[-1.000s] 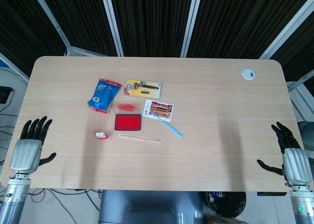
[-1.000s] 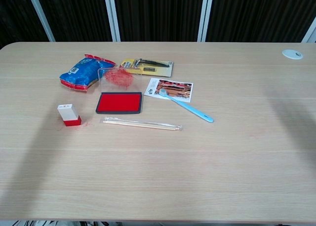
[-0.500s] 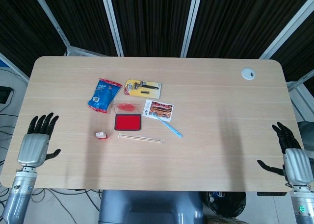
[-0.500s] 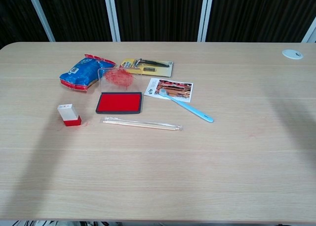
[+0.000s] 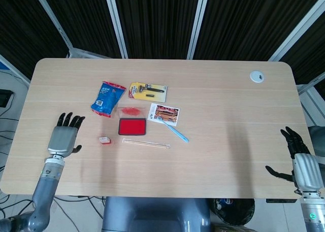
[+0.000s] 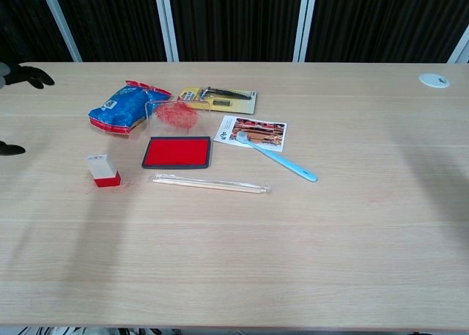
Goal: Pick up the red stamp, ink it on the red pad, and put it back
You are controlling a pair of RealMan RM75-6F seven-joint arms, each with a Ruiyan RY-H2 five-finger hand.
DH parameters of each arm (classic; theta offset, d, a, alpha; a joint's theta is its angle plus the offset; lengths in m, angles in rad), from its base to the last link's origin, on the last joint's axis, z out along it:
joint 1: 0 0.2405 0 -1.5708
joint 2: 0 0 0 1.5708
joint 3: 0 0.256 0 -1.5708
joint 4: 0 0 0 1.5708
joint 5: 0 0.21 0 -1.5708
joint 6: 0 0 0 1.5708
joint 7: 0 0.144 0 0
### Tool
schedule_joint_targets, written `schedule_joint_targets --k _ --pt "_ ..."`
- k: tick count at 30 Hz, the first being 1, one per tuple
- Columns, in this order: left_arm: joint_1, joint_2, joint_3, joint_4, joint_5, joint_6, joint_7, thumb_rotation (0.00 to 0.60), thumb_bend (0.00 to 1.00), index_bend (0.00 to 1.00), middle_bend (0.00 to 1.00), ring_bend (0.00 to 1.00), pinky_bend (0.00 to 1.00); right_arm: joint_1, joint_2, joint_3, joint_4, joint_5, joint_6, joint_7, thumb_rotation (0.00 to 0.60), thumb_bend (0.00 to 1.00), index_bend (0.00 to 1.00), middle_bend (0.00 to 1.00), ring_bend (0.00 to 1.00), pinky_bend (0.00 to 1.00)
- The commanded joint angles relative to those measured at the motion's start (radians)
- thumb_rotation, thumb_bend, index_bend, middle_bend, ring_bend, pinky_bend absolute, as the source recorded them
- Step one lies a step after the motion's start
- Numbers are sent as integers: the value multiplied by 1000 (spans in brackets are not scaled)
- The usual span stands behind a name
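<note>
Small white-topped red block stamp (image 6: 102, 170) is standing upright left of the open red ink pad (image 6: 176, 152). Left hand (image 5: 64, 136) is hovering left of it, fingers apart, empty. Looks light, rigid; pinching its white sides seems safest

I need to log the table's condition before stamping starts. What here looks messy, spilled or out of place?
Only small things: the ink pad's clear lid stands open, smeared with red ink, and faint red marks stain the table beside the stamp. Nothing looks tipped or broken.
</note>
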Motion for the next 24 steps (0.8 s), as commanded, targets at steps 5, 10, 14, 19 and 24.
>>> schedule_joint_targets --k 5,10,14,19,24 --pt "-94 -89 -20 52 -128 -24 113 600 174 204 217 33 76 1 3 0 -4 3 -6 6 600 74 0 0 0 185" --pt "-133 -133 -14 76 -163 -25 152 600 177 258 274 36 76 2 5 1 -6 5 -9 11 600 74 0 0 0 185" --pt "-158 -164 -6 94 -183 -24 178 600 178 282 304 57 83 2 6 0 -8 6 -11 15 600 75 0 0 0 185" --pt "-184 -210 8 128 -214 -17 203 600 184 306 332 59 86 3 8 1 -9 6 -12 21 600 75 0 0 0 185" --pt "-200 -244 17 161 -235 -16 215 600 241 330 361 79 91 3 10 1 -11 7 -15 27 600 77 0 0 0 185"
